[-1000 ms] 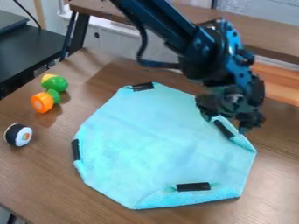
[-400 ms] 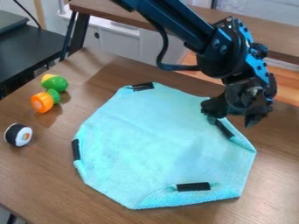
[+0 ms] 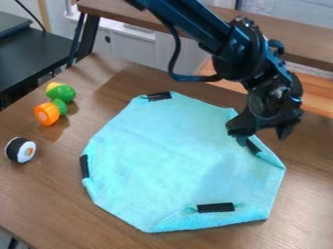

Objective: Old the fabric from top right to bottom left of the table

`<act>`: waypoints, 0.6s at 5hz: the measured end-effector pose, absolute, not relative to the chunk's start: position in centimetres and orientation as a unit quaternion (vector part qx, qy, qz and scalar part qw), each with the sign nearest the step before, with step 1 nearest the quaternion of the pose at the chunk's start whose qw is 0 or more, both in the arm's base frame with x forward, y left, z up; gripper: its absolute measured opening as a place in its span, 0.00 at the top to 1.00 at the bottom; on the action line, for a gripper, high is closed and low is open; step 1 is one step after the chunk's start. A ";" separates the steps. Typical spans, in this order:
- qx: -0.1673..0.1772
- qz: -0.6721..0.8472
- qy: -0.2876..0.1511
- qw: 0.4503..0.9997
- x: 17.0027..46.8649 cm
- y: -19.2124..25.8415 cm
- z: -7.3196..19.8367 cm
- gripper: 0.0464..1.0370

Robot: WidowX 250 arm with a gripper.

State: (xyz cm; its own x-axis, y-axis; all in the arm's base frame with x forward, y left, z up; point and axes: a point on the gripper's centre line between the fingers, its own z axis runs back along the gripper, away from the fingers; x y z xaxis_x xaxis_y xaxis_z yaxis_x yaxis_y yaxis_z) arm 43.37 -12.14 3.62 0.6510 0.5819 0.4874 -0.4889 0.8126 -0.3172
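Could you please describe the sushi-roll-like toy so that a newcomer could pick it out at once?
On the brown wooden table, find the light blue fabric and look to its left. The toy is a short cylinder with a black band around its side and a white end. Unlike the green and orange toys beyond it, it is mostly black and white.

Arm (image 3: 195, 23) cut off at top; black strip (image 3: 254, 147) partly hidden by hand (image 3: 262, 138).

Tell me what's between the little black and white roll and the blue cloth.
Only bare brown tabletop lies between the black and white roll and the blue cloth, as the camera view shows.
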 end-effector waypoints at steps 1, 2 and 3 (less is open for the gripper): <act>-0.087 0.335 -0.282 0.895 43.5 -12.0 4.0 0.04; -0.088 0.360 -0.269 0.889 43.6 -12.1 4.5 0.04; -0.083 0.368 -0.254 0.890 43.7 -11.7 3.3 0.04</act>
State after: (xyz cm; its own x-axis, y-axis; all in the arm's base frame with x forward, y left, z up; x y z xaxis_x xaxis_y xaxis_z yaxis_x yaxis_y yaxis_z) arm 43.70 -11.71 3.26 0.5991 0.6980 0.3922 -0.6141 0.7149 -0.3344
